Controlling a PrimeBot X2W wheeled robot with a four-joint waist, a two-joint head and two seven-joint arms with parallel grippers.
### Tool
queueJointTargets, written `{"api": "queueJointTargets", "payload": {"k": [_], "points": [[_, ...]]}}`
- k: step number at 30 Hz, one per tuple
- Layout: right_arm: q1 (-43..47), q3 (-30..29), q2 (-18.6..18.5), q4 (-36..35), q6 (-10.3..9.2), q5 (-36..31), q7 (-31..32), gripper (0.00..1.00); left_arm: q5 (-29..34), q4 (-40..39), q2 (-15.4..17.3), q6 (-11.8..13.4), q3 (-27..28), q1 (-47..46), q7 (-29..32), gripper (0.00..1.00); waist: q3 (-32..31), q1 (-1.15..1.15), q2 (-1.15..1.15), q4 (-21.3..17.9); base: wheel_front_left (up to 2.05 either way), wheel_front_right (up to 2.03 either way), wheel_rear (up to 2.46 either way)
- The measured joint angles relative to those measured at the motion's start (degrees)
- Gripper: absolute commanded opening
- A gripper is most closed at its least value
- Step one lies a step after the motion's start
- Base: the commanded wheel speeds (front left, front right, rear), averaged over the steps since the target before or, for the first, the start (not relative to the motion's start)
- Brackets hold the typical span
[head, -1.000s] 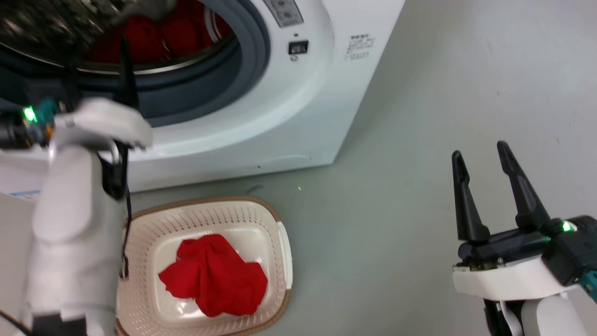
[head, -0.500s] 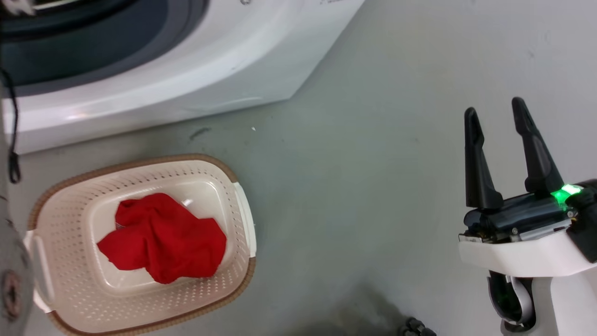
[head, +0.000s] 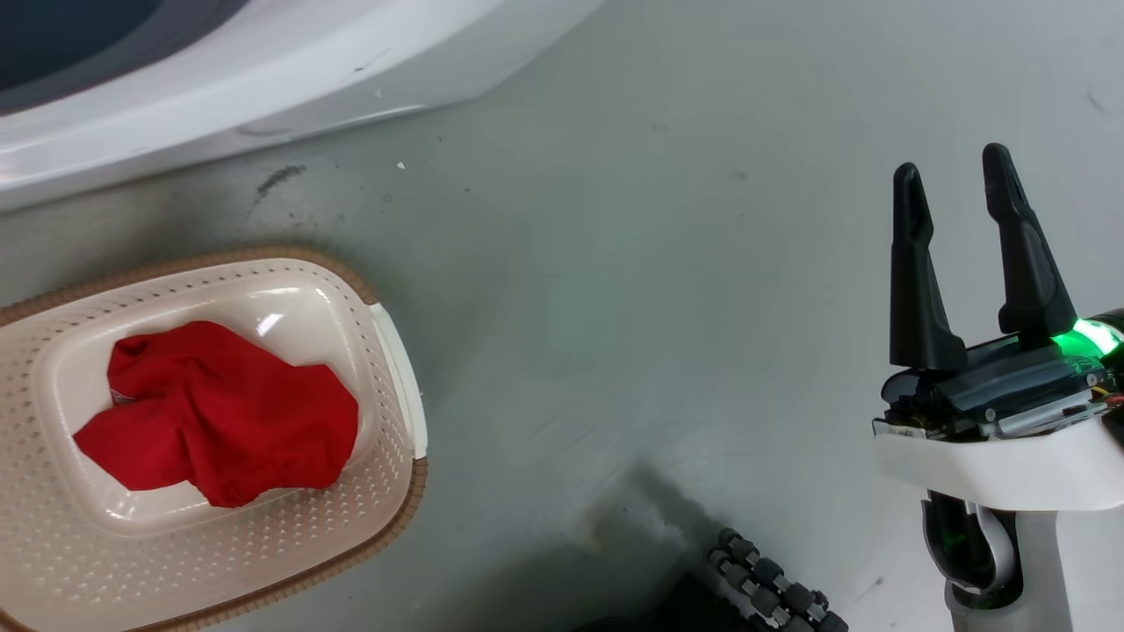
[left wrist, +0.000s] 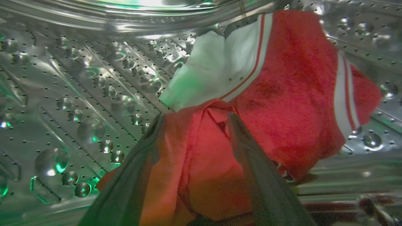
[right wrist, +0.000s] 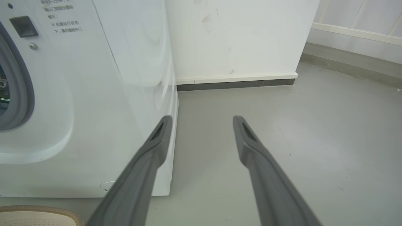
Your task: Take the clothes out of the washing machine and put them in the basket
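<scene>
- Clothes [left wrist: 282, 94]: red fabric lies between the left gripper's [left wrist: 196, 117] two spread fingers, inside the washer [left wrist: 78, 94] drum.
- One more red piece [head: 219, 412] sits in the one basket [head: 263, 256].
- Right gripper [head: 953, 167]: fingers released, over the floor [head: 615, 307].

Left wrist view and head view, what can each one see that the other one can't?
Left wrist view: the shiny drum with holes, a red garment with white stripes lying in it, and the left gripper, fingers apart either side of a red fold.
Head view: the basket on the grey floor with another red garment inside, and the open right gripper holding nothing.
Both: red clothes, and the washing machine, seen from inside in one and from outside in the other.
</scene>
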Motion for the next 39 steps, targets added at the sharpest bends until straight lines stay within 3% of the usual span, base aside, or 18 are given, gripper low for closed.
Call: {"api": "queueJointTargets", "payload": {"k": [9,20,21,22,31,39], "points": [[-0.7,0.3,0.0,-1.1,0.00,1.3,0.0,1.00,0.0,1.7,1.3,-0.3,-1.5,-5.1,11.5,1.00,3.9,0.00,0.00,-1.8,0.00,0.00,0.00],[-0.7,0.9,0.0,-2.3,0.00,2.2,0.0,1.00,0.0,1.2,2.9,0.4,-2.9,-5.1,11.7,1.00,5.5,-0.01,0.00,-3.1,0.00,0.00,0.00],[-0.7,0.9,0.0,-2.3,0.00,2.2,0.0,1.00,-0.1,1.1,2.9,0.4,-3.1,-5.1,11.5,0.40,5.5,-0.01,0.00,-3.1,0.00,0.00,0.00],[-0.7,0.9,0.0,-2.3,0.00,2.2,0.0,1.00,-0.1,0.9,3.0,0.4,-3.3,-5.1,11.2,0.00,5.6,-0.01,0.00,-3.1,0.00,0.00,0.00],[-0.8,0.7,0.0,-2.2,0.00,2.0,0.0,1.00,-1.1,0.5,3.2,0.0,-4.2,-3.9,5.2,0.00,4.5,-0.01,0.00,-2.7,0.00,0.00,0.00],[-0.5,0.4,0.0,-1.1,0.01,0.5,0.0,1.00,-5.0,1.5,0.8,-0.1,-2.8,-0.3,-5.3,0.00,0.7,-0.01,0.00,-1.4,0.00,0.00,0.00]]}}
